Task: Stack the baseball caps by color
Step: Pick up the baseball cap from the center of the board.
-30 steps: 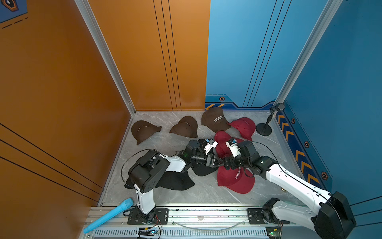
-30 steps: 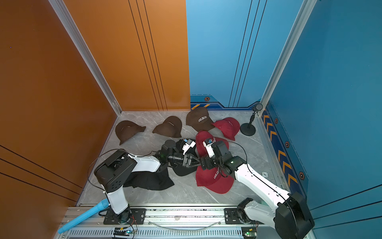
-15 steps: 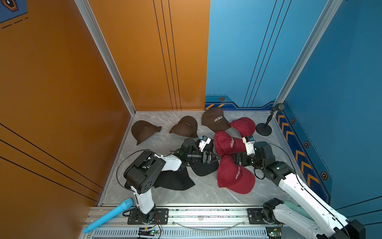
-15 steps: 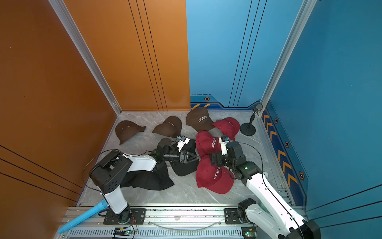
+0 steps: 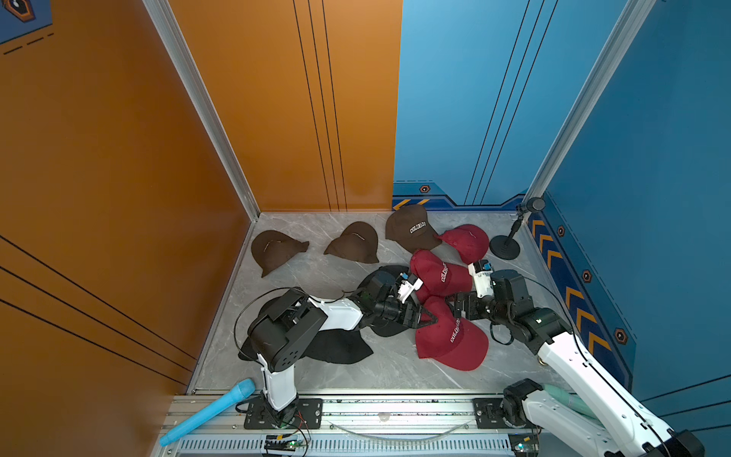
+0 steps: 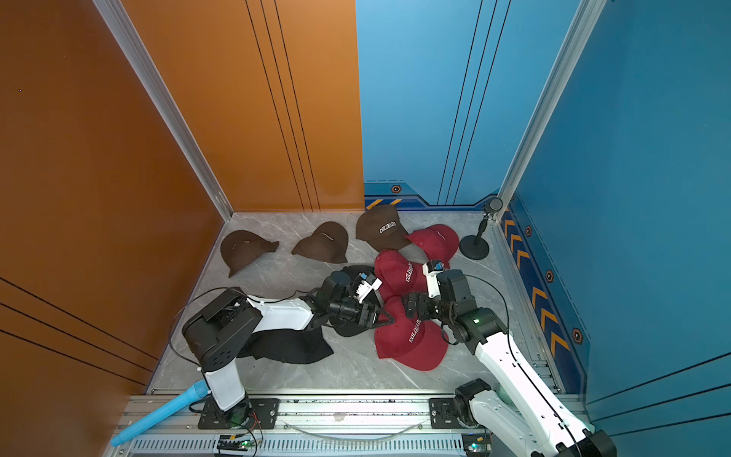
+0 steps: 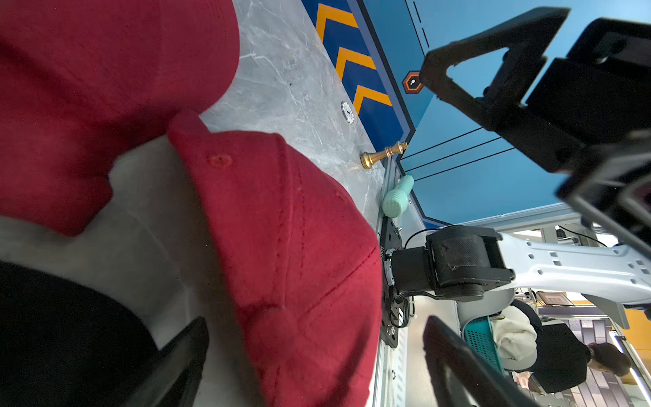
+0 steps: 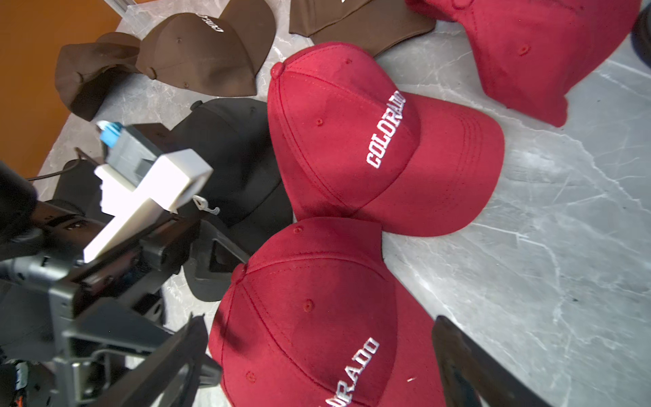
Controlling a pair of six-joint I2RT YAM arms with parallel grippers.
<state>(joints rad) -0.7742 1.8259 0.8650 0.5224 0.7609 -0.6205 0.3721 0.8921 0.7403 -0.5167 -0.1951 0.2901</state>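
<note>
Jaws of the left gripper and right gripper stood wide apart, holding nothing, either side of the nearest red cap, probably to lift it onto the next red cap touching it; farther back, the third red cap and brown caps lay spread out

Both top views are lit brightly and evenly from overhead; short, soft shadows are cast beside the brown cap. A sheen is shown on the marble floor at 6 o'clock. In the left wrist view, the near red cap at 10 o'clock is rendered soft and highlights are clipped at 4 o'clock. In the right wrist view, the COLORADO lettering is resolved sharply.
</note>
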